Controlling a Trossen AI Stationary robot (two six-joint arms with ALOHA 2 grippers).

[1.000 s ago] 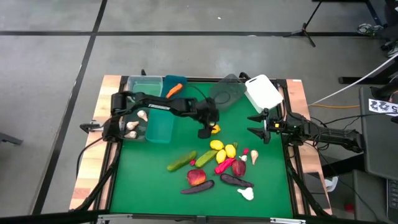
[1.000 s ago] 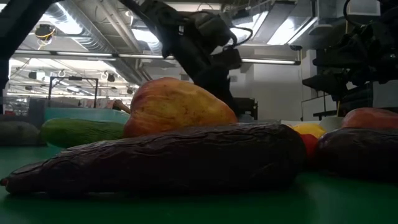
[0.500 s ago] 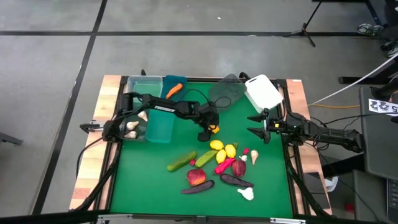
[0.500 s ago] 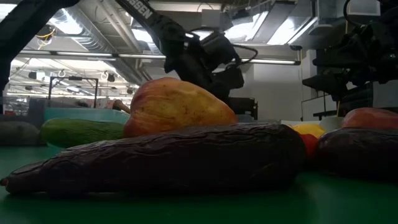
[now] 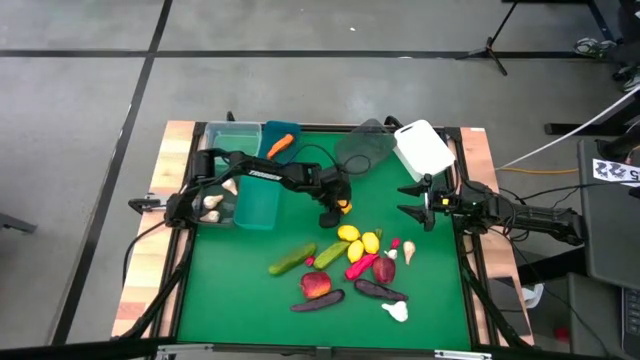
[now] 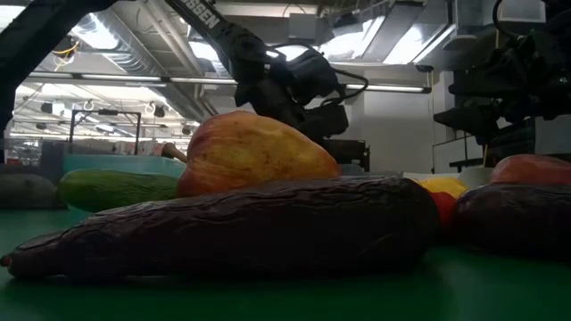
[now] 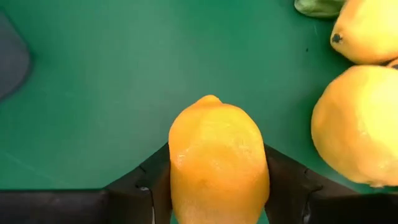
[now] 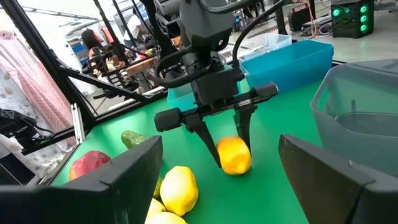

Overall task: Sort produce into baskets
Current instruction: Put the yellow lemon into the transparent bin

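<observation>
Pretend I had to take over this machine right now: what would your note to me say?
Left gripper: fingers on either side of a lemon on the green mat, closing on it.
Right gripper: open, empty, waiting at the mat's right edge.
Done: carrot in the blue basket; garlic bulbs in a tub at the left edge.
Left: three lemons, cucumbers, apples, eggplants, garlic, peppers loose mid-mat.

A green mat (image 5: 240, 290) covers the table, whose wooden edge (image 5: 155, 200) shows at the frame's left. A tripod stand (image 5: 492, 42) sits on the grey floor at upper right, and white cables (image 5: 560, 145) run along the right.
</observation>
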